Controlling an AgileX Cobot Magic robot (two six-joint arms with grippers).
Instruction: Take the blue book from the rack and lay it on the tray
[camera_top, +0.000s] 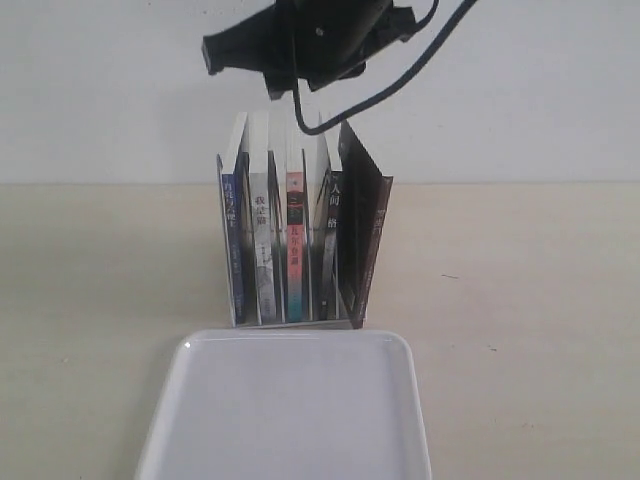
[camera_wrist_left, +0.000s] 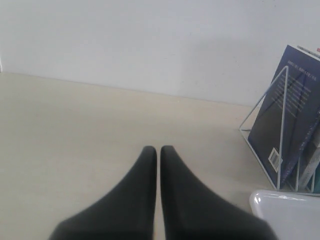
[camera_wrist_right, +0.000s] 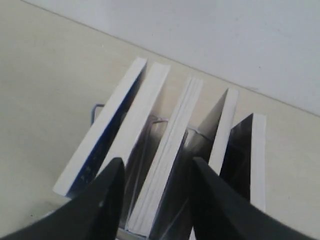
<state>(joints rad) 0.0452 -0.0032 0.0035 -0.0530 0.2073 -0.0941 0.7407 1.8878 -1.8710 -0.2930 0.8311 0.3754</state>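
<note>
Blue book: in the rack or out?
In. The blue book stands in the leftmost slot of the rack, exterior view; the tray holds nothing.

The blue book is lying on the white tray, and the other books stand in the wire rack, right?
Not quite: the exterior view shows the blue book standing in the rack too, at its left end; the tray is bare.
</note>
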